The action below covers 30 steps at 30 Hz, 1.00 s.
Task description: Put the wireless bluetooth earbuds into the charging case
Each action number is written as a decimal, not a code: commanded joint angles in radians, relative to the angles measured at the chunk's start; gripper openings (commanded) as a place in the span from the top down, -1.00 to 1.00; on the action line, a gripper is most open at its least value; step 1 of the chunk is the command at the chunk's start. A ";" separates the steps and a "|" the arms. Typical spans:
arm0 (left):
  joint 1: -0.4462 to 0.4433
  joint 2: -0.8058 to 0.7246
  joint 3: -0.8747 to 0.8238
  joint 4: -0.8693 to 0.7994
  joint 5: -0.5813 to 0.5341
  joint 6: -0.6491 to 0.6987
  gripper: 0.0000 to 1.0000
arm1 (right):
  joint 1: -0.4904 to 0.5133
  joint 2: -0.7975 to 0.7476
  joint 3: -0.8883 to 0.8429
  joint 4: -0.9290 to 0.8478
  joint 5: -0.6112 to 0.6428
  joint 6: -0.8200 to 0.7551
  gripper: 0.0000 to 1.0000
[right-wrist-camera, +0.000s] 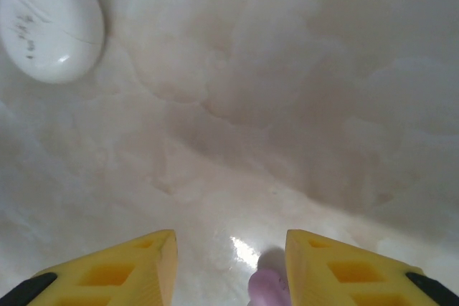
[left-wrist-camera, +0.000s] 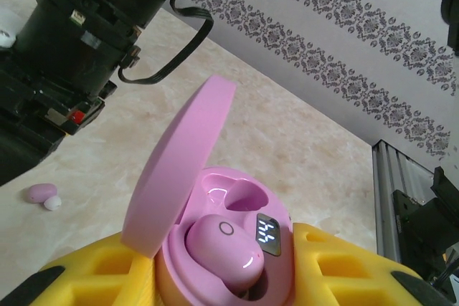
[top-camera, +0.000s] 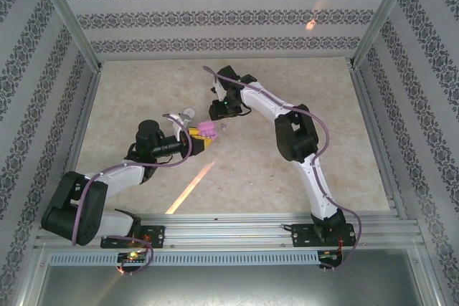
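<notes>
My left gripper (left-wrist-camera: 229, 281) is shut on the pink charging case (left-wrist-camera: 237, 249), with a yellow finger on each side. The lid (left-wrist-camera: 179, 170) stands open. One lilac earbud (left-wrist-camera: 219, 249) sits in the near socket, beside a lit display (left-wrist-camera: 267, 234). The far socket (left-wrist-camera: 247, 195) is empty. The second earbud (right-wrist-camera: 267, 290) lies on the table between the fingers of my open right gripper (right-wrist-camera: 229, 266), close to the right finger and apart from the left one. The same earbud (left-wrist-camera: 41, 193) lies right of the case. From above, the right gripper (top-camera: 219, 111) hangs just beyond the case (top-camera: 209, 129).
A white round disc (right-wrist-camera: 50, 21) lies on the marble table (right-wrist-camera: 287, 105) ahead and left of the right gripper; from above, the disc (top-camera: 188, 114) is close behind the left gripper (top-camera: 201, 139). Patterned walls and metal rails (top-camera: 237, 231) enclose the table.
</notes>
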<state>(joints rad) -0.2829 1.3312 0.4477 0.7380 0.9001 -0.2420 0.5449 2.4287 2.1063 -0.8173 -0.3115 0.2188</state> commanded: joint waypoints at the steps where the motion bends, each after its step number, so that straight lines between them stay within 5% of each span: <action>1: 0.019 0.015 0.043 0.001 0.004 0.027 0.70 | -0.007 0.029 0.044 -0.067 -0.020 -0.049 0.12; 21: 0.030 0.024 0.054 0.010 0.012 0.017 0.71 | 0.011 -0.026 -0.090 -0.049 0.032 -0.074 0.14; 30: 0.030 0.013 0.053 -0.009 0.012 0.026 0.71 | 0.023 -0.058 -0.138 -0.053 0.055 -0.083 0.33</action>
<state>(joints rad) -0.2653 1.3533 0.4774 0.7315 0.9009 -0.2363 0.5518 2.3966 1.9934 -0.8005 -0.2752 0.1490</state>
